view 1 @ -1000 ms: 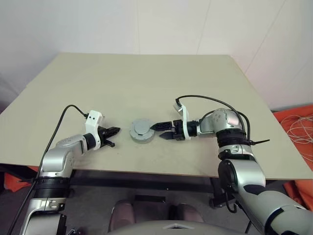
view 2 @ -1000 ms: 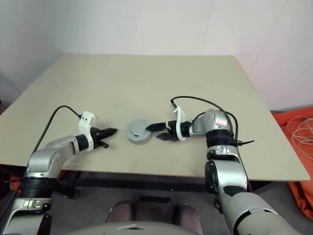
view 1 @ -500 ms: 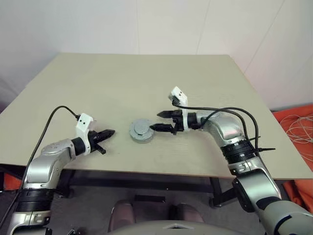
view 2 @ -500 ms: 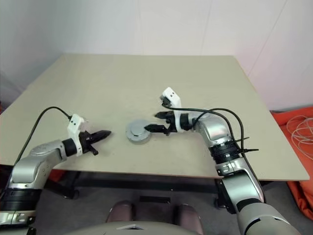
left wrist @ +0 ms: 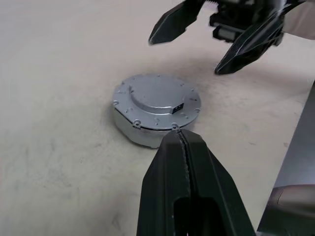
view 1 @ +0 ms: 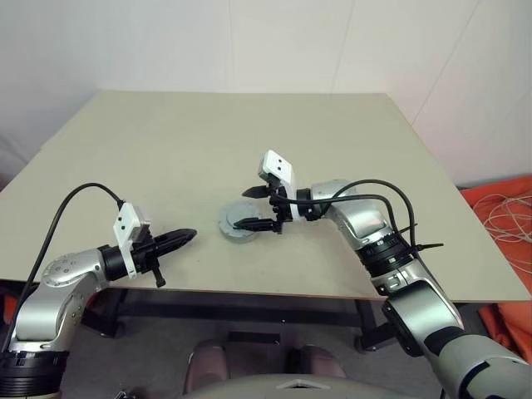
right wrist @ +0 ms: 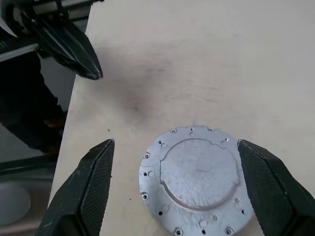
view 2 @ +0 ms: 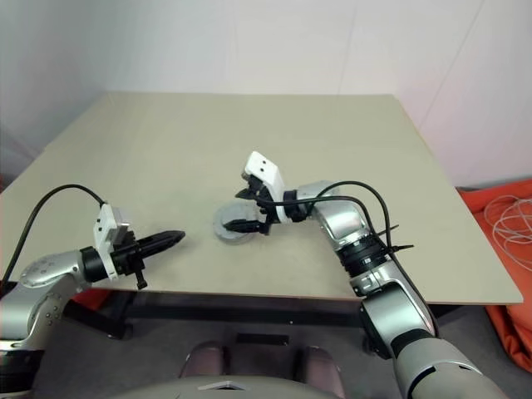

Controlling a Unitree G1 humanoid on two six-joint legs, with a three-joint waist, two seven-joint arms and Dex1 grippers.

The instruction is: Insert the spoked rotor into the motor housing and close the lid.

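Right hand (view 1: 256,208), fingers spread, poised above the closed motor housing (view 1: 239,223) at lower centre of the table (view 1: 208,141), seemingly to straddle its lid (right wrist: 197,172); left hand (view 1: 181,238), fingers together, stands clear at lower left.

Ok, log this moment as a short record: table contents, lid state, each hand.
table: one assembled round grey unit near the front edge
lid: seated on the motor housing, closed
spoked rotor: hidden, cannot be confirmed
left hand: shut, empty, apart from the unit on the robot's left
right hand: open, empty, fingers either side above the lid, not touching
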